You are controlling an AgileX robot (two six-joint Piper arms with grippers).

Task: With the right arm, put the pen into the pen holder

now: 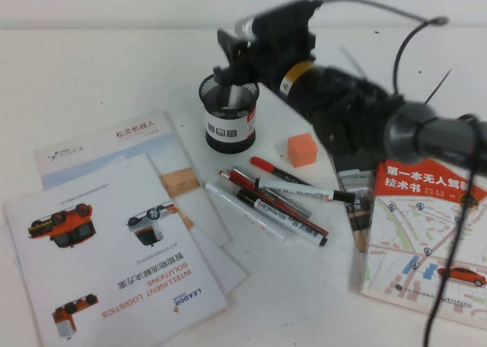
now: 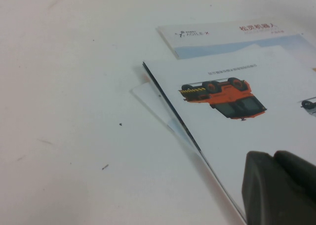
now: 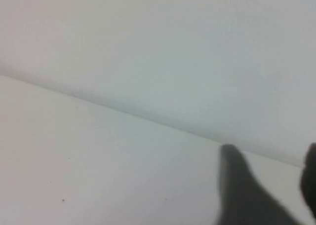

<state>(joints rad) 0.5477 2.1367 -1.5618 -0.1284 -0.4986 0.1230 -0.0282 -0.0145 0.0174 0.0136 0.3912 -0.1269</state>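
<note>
left of the pen holder (image 1: 230, 113) lie brochures (image 1: 114, 233): one reads "leador", "intelligent logistics solutions" upside down, w/ orange truck pics; another has red chinese text. left gripper (image 2: 279, 188) sits low outside the high view, can't tell if it's parted or closed. pen (image 1: 237, 96) stands inside the holder, white barrel showing thru the mesh, so the drop looks done. right gripper (image 1: 228, 58) hovers just above the holder rim; right wrist view shows two fingers (image 3: 244, 185) apart w/ nothing between them. what's left, i'd judge: pull the arm away. right of the holder: orange block (image 1: 302, 149), spare pens (image 1: 281, 198), red-cover chinese book (image 1: 426, 233).
</note>
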